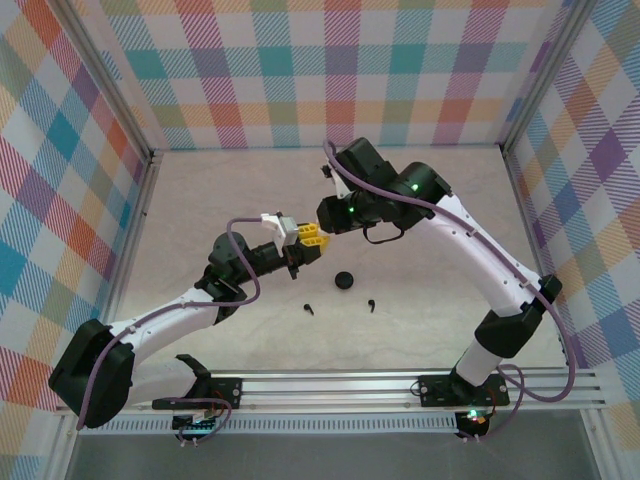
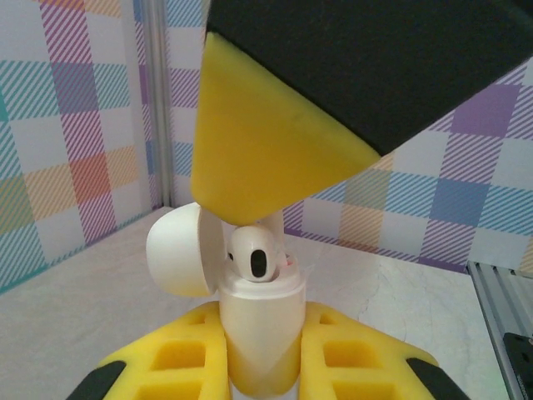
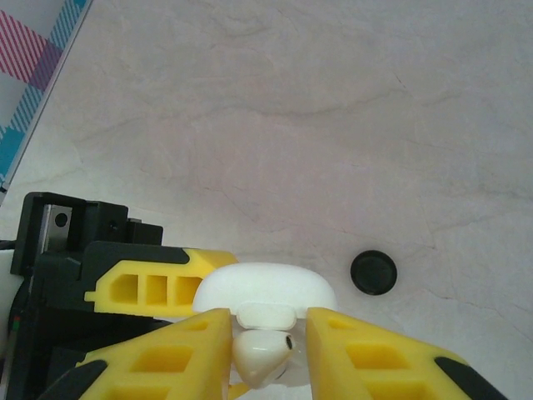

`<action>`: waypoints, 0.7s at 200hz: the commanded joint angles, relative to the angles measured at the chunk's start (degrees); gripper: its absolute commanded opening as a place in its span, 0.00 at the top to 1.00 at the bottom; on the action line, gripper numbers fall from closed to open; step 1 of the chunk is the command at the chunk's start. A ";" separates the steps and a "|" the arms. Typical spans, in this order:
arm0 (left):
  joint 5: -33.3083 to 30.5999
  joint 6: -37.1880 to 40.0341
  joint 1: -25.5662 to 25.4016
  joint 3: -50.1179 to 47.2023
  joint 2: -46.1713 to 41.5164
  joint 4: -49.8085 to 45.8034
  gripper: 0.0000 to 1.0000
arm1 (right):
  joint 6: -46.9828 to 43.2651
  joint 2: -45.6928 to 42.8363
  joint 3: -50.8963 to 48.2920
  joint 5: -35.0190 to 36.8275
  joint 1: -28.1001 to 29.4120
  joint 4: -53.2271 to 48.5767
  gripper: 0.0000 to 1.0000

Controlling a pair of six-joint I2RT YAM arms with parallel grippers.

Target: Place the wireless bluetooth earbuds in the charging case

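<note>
My left gripper (image 2: 260, 321) is shut on the white charging case (image 2: 258, 333), held upright with its lid (image 2: 176, 250) swung open to the left. A white earbud (image 2: 256, 254) sits head-up in the case's mouth. From above, my right gripper (image 3: 268, 321) closes narrowly around that earbud (image 3: 262, 350), one yellow finger (image 2: 266, 150) on either side of it. Both grippers meet above mid-table, left gripper (image 1: 287, 232) (image 1: 314, 236) and right gripper. Two black earbuds (image 1: 309, 308) (image 1: 371, 303) lie on the table nearer the bases. The other white earbud is hidden.
A round black case (image 1: 345, 280) (image 3: 373, 272) lies shut on the marble tabletop (image 1: 420, 270) just below the grippers. Checked walls enclose the table on three sides, and an aluminium rail (image 1: 400, 385) runs along the near edge.
</note>
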 commanded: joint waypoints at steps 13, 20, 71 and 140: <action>1.01 0.64 -0.79 1.70 -0.95 2.48 1.00 | 2.54 -3.19 -3.15 -1.32 -1.08 1.65 0.71; 1.06 0.66 -0.80 1.73 -0.95 2.43 1.00 | 2.79 -3.58 -3.61 -1.40 -1.14 2.04 0.71; 1.19 0.46 -0.80 1.79 -1.12 2.52 1.00 | 3.85 -4.36 -5.01 -3.25 -1.20 3.14 0.71; 3.08 0.51 -0.80 0.97 -0.83 4.38 1.00 | 3.30 -9.98 -5.81 -5.04 -4.81 5.24 0.67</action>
